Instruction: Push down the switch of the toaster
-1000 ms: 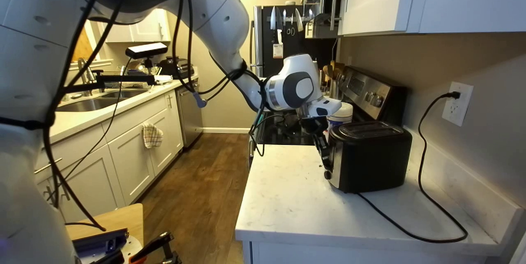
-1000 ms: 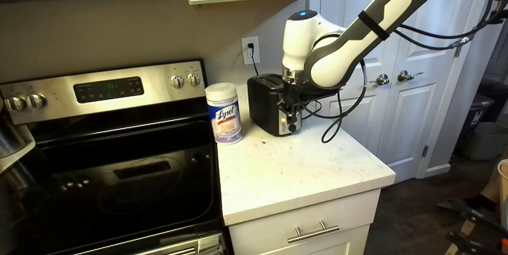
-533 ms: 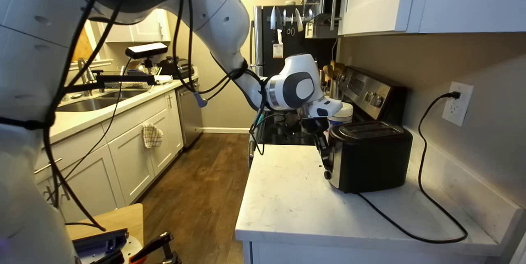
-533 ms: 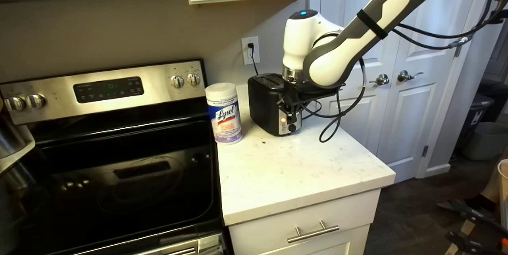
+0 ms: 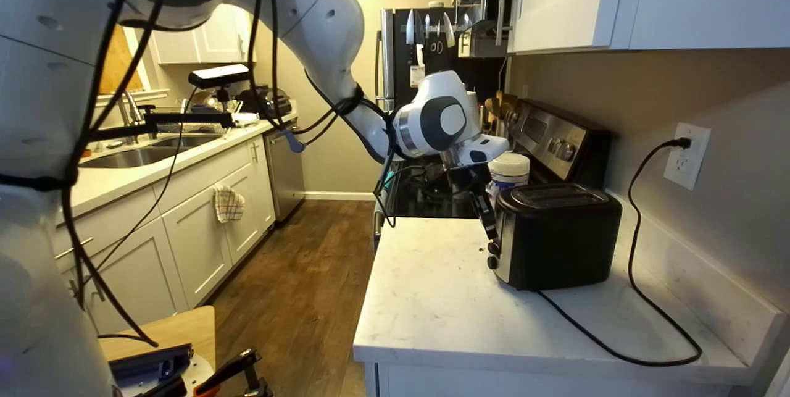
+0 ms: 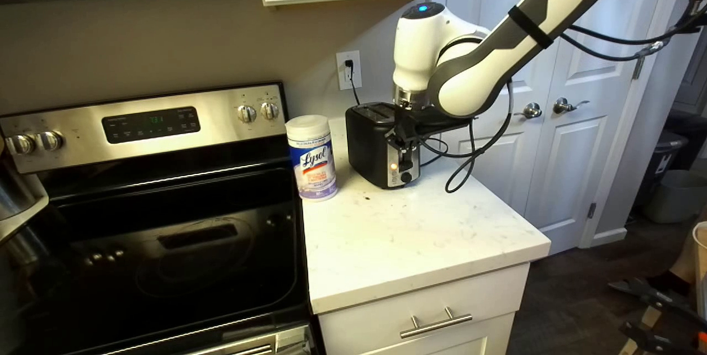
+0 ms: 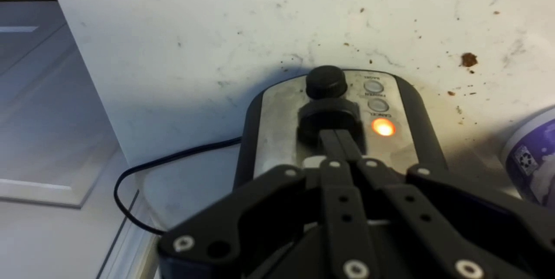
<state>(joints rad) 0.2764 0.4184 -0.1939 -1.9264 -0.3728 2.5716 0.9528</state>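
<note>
Where the toaster (image 5: 558, 236) is set: upright on the white counter (image 6: 431, 233), its steel control panel (image 7: 277, 125) turned toward the gripper (image 7: 338, 138).
Gripper: closed on itself, its two fingers (image 5: 486, 215) pressed side by side; in an exterior view they are seen slanted down toward the panel.
Switch (image 7: 328, 112): a black lever, mounted on the panel just above the round knob (image 5: 492, 262); the fingertips are held right over it, though whether it is touched cannot be told.
Button (image 7: 383, 126): lit orange beside the switch; two grey buttons (image 7: 378, 105) are lined up with it.
Power cord (image 5: 660, 362): led from the toaster's base, looped across the counter and plugged into the wall outlet (image 5: 687, 159).
Lysol canister (image 6: 313, 159): stood upright on the counter between the toaster and the stove (image 6: 165, 266); only part of it is shown in the wrist view.
Specks (image 7: 469, 59): brown, scattered over the counter.
</note>
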